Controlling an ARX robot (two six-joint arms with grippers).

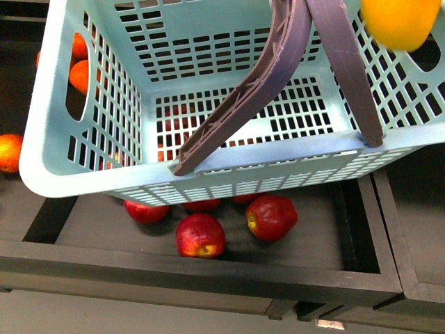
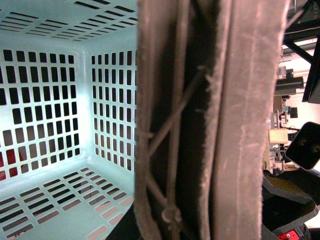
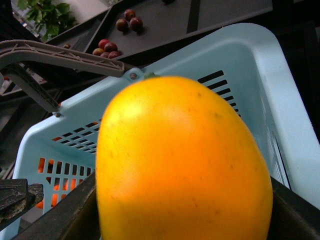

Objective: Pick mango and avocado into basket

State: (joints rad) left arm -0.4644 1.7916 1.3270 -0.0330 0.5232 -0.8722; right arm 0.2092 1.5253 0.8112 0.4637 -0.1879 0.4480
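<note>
**Q:** One item first: give the position of the mango [image 1: 400, 21].

**A:** Clamped in the right gripper [image 3: 185, 220], with dark fingers [image 3: 57, 215] pressed against both sides. Hangs at the upper right of the front view, level with the right rim of the basket [image 1: 292, 158]. Not resting on the basket floor. Fills most of the right wrist view, with the basket wall just behind.

**Q:** Report the left gripper.

**A:** Cannot tell whether open or closed. No fingers made out in the left wrist view. Shows the brown handles [image 2: 210, 120] close across the lens, with bare slotted floor and walls beside them.

**Q:** Describe the basket's attitude and surroundings.

**A:** Tilted, with both handles swung up across the mouth. Positioned above a dark tray [image 1: 313, 257] carrying red apples [image 1: 201, 236], some half hidden under the near wall. Oranges [image 1: 80, 73] visible through the left wall openings. One more orange [image 1: 8, 153] at the far left, outside the basket.
</note>
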